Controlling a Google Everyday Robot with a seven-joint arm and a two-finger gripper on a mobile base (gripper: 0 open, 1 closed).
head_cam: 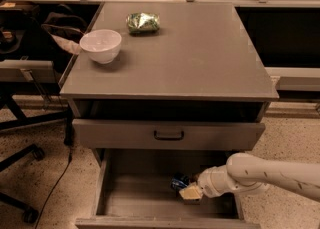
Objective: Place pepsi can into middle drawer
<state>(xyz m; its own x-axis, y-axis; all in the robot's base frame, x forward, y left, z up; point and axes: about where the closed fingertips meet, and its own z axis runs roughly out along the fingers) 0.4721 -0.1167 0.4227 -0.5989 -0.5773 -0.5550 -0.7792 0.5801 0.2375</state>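
The pepsi can is a small blue can low inside the open middle drawer, right of its centre. My gripper reaches into the drawer from the right on a white arm. Its tip is against the can's right side and hides part of it. I cannot tell whether the can rests on the drawer floor or hangs just above it.
Above the open drawer is a shut grey drawer front with a dark curved handle. On the cabinet top stand a white bowl at the left and a shiny green snack bag at the back. Chair legs and a cable lie on the floor at the left.
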